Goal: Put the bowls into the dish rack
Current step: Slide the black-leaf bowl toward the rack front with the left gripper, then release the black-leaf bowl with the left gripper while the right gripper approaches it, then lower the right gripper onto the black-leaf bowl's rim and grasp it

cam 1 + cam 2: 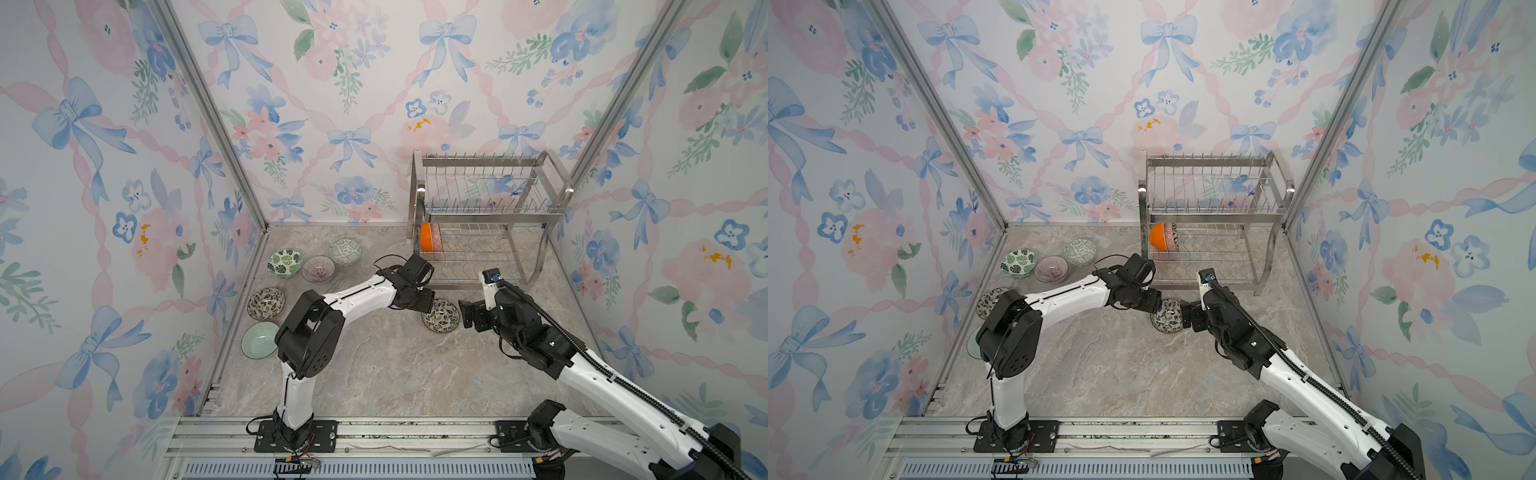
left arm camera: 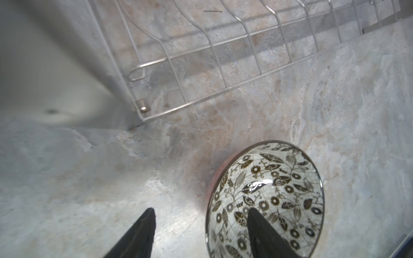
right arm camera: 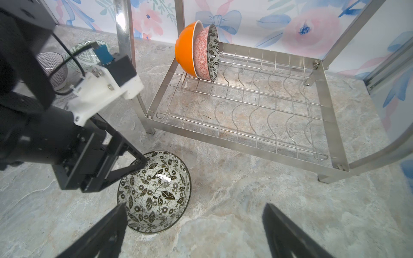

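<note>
You are working in a robot test cell dressed up like a home kitchen: three walls (image 1: 332, 104) of bow-and-flower wallpaper hang on bare aluminium posts (image 1: 214, 120), the marble-look tabletop (image 1: 395, 374) ends at a metal rail (image 1: 395, 434) where both arm bases (image 1: 293, 432) are bolted, and a dish rack (image 1: 478, 161) stands in its far right corner
</note>
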Controlling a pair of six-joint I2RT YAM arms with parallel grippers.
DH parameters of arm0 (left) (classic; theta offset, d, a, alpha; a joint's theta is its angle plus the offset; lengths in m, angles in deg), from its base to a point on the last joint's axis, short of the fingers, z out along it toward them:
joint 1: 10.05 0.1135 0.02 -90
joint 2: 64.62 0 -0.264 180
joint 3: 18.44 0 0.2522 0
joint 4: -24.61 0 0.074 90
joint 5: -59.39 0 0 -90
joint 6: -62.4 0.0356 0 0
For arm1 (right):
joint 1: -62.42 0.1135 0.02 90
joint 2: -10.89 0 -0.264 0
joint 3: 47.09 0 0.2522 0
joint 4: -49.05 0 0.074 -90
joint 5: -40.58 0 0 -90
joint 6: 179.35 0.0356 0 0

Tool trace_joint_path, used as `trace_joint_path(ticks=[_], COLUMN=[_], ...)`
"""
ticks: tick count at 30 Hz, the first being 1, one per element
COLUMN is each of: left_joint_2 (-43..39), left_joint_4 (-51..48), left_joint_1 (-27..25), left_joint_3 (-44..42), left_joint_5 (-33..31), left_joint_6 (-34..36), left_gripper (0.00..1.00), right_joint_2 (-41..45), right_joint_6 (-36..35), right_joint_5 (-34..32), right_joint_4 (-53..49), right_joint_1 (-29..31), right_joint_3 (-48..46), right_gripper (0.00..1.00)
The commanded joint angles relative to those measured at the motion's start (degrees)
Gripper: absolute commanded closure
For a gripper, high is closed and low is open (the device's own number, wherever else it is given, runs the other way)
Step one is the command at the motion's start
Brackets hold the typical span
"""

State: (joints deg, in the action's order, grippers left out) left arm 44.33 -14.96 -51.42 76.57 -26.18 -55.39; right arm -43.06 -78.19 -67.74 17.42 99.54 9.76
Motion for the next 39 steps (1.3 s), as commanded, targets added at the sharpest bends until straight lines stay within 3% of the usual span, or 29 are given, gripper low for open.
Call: trace_joint_path(ticks=[1,4,14,25,29,35,39], left_joint_2=[-6.43,-11.30,-26.07,-34.26,-35.97,-40.41,-41.86], left_joint_4=[-0.65,-0.52,-0.65,-0.19,-0.21,3.83,6.02], left_joint_1=[2.28,3.74,5.17,8.64,9.11,12.50,14.95], left_joint_3=[-3.56,-6.55,-14.03,-24.49,-28.17,-34.09,-36.49], left_joint_5=[-2.35,-4.44,-22.60,-17.49,-16.49,-5.70,-1.09], left_joint_6=[0.81,1.29,1.42,0.39,-0.20,-1.06,-2.54], left_gripper=[0.03,0.02,0.02,0.02,0.02,0.02,0.02], right_joint_2=[-0.29,-1.64,-11.69,-24.91,-29.79,-38.61,-43.98], right_joint_6=[0.65,1.16,-0.26,3.94,6.53,9.04,11.89], right_joint_5=[0.42,-0.62,-10.94,-21.17,-19.39,-13.89,-6.77], right_joint_4=[-2.59,-2.51,-2.37,-6.84,-9.49,-10.94,-9.88], right_joint_1=[0.49,2.19,12.90,19.64,20.41,19.69,17.16], right_joint_3=[0.38,0.58,5.10,14.40,18.28,23.03,24.75], right_gripper=[0.04,0.04,0.04,0.03,0.04,0.04,0.03])
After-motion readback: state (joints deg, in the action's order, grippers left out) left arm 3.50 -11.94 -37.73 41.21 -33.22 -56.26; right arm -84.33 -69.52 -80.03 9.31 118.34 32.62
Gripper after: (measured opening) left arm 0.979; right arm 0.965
